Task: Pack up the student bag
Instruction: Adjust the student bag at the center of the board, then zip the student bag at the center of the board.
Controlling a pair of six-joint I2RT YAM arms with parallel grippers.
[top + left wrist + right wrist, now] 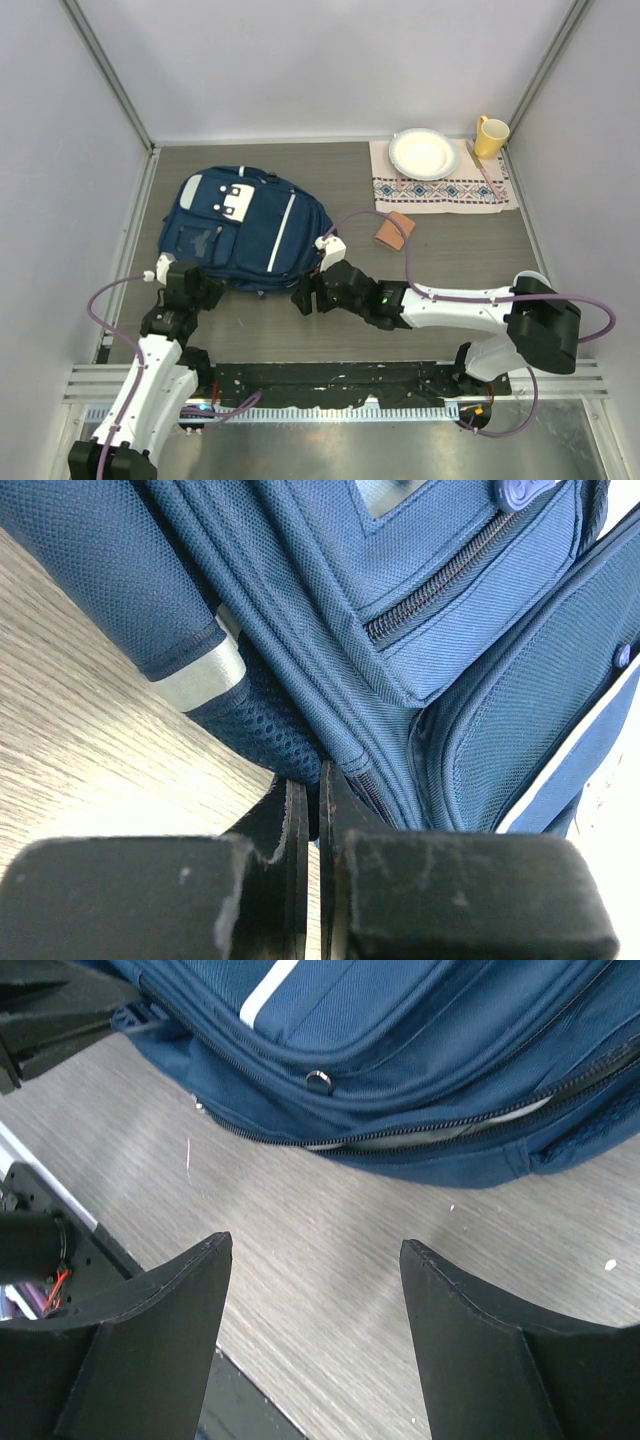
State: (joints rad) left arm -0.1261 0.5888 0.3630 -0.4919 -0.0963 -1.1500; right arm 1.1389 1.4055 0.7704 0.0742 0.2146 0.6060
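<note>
1 bag (245,225), 1 plate (424,153), 1 mug (490,136), 1 mat (445,191), 1 brown thing (394,230), 1 pink stick (486,173)

— What can't you make out of the bag (480,630) in the left wrist view?
— It runs off the top and right edges, and the far right of the frame is washed out white. You cannot tell whether the left gripper (312,790) has fabric caught between its closed tips.
— And from above?
— The small brown thing (394,230), right of centre, is too small for you to name.
</note>
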